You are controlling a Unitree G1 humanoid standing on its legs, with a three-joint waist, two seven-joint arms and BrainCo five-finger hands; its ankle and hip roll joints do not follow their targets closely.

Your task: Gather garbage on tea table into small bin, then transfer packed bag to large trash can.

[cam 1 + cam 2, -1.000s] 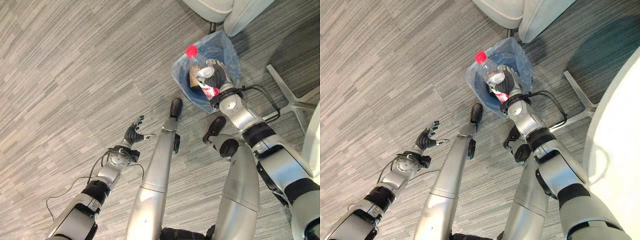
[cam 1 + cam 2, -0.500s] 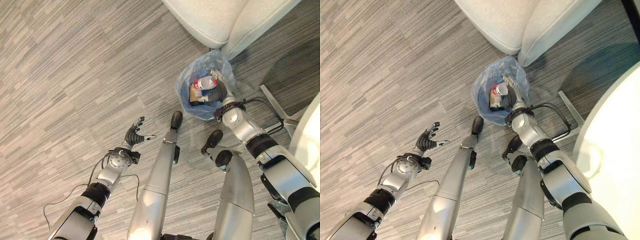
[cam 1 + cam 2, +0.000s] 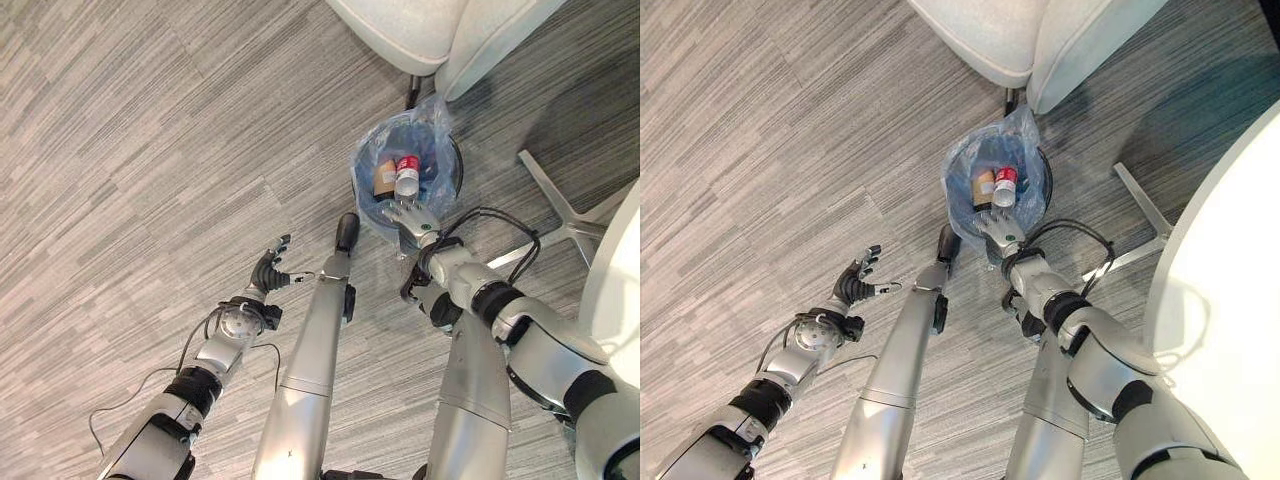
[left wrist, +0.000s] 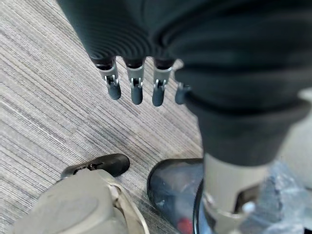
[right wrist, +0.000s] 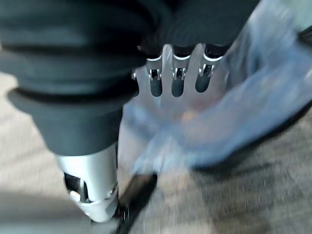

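Note:
The small bin (image 3: 362, 188), lined with a blue plastic bag (image 5: 243, 109), stands on the floor in front of me. Inside it lie a clear bottle with a red label (image 3: 407, 176) and a brown item (image 3: 385, 178). My right hand (image 3: 411, 216) hovers open at the bin's near rim, with straight fingers (image 5: 176, 78) and nothing in it. My left hand (image 3: 268, 272) hangs open over bare floor to the left of the bin, its fingers (image 4: 135, 88) straight. From the left wrist, the bin (image 4: 168, 187) shows past that hand.
A light grey armchair (image 3: 430, 30) stands just behind the bin. A white round table (image 3: 1240, 300) fills the right side, and a metal star base (image 3: 565, 210) lies on the floor between it and the bin. Grey striped carpet (image 3: 150, 150) stretches to the left.
My right hand held the bottle above the bin, lowered it inside, let go, and drew back to the near rim. The camera shifted; the left hand stayed put.

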